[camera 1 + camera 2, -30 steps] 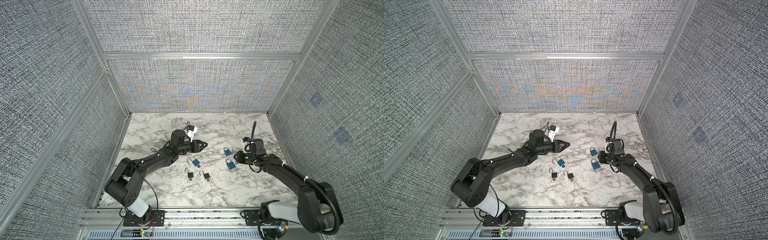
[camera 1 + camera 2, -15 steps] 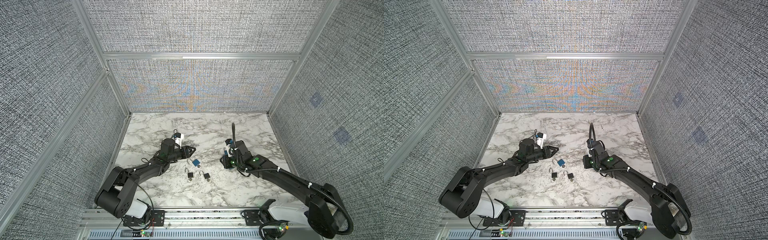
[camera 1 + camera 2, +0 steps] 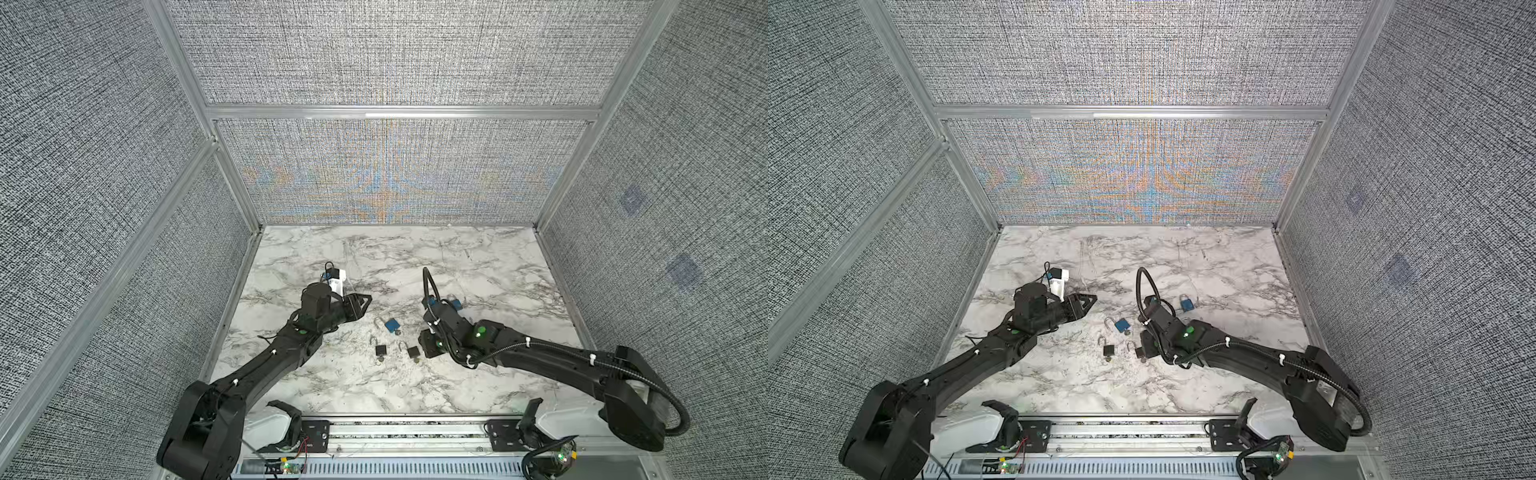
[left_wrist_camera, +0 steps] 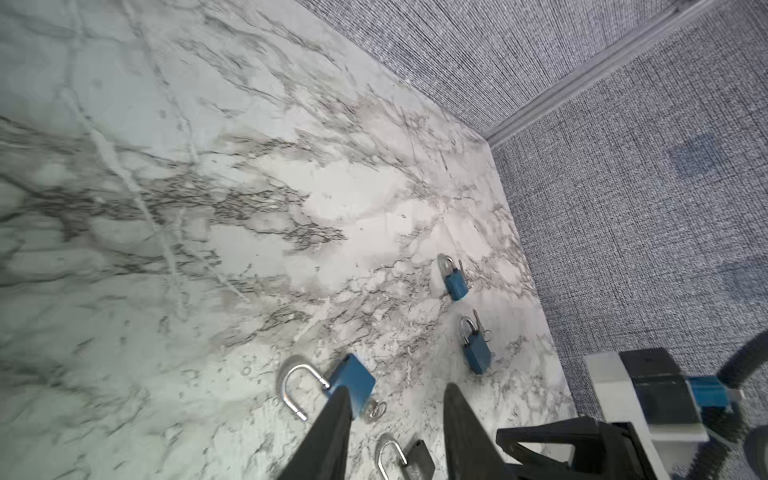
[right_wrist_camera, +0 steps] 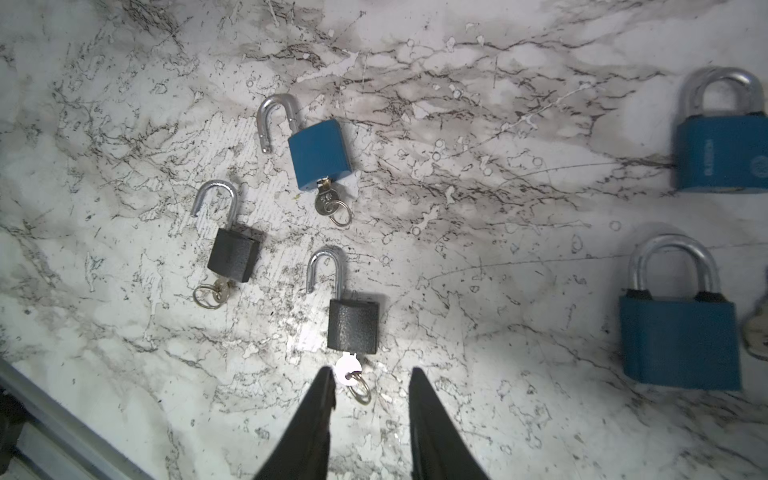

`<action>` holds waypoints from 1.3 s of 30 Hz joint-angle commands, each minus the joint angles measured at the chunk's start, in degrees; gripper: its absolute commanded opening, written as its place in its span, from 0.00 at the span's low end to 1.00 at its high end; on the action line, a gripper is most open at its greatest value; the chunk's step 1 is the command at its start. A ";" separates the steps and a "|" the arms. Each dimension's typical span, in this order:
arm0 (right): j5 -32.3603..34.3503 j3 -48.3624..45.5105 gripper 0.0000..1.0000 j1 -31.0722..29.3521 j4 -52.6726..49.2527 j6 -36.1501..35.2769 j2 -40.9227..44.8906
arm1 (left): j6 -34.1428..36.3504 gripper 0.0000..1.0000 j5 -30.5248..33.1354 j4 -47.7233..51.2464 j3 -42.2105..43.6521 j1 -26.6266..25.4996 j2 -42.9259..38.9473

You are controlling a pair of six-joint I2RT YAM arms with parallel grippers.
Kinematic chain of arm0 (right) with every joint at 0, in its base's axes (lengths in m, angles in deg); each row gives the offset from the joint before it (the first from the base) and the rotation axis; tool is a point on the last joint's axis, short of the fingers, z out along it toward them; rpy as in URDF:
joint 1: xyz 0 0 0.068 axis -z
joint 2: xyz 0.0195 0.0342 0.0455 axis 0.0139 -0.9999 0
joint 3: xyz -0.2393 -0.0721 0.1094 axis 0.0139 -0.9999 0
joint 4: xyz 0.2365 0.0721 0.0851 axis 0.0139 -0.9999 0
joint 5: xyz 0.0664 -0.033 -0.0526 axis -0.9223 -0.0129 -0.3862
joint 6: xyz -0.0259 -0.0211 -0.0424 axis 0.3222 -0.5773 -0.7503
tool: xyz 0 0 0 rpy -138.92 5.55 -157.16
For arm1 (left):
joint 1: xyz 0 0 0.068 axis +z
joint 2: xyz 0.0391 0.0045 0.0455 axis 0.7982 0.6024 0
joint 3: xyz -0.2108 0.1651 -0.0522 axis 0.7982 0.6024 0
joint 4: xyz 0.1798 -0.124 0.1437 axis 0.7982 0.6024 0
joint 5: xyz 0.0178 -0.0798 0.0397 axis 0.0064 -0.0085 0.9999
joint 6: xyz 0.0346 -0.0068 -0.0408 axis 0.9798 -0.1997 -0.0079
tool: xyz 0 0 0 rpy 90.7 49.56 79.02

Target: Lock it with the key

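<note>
Over the marble tabletop, the right gripper hangs spread and empty at the key of an open black padlock, the left gripper likewise parted beside an open blue padlock.

Marble tabletop is carrying five padlocks | open blue padlock is lying mid-tabletop | two open black padlocks are lying nearer the front edge | two shut blue padlocks are lying rightward
</note>
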 commanded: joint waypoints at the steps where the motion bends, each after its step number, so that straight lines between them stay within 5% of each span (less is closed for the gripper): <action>1: 1.83 1.79 0.33 -2.02 -1.18 1.59 -2.05 | 0.96 0.40 4.55 0.84 2.36 0.57 -3.93; 11: 1.81 4.11 0.47 -4.41 -1.00 1.82 -7.74 | -0.83 0.44 2.69 -0.08 5.33 1.85 -7.27; 39: 0.39 5.07 0.44 -2.29 -0.25 2.28 -17.54 | -0.94 0.44 -0.03 -2.35 3.55 2.28 -1.11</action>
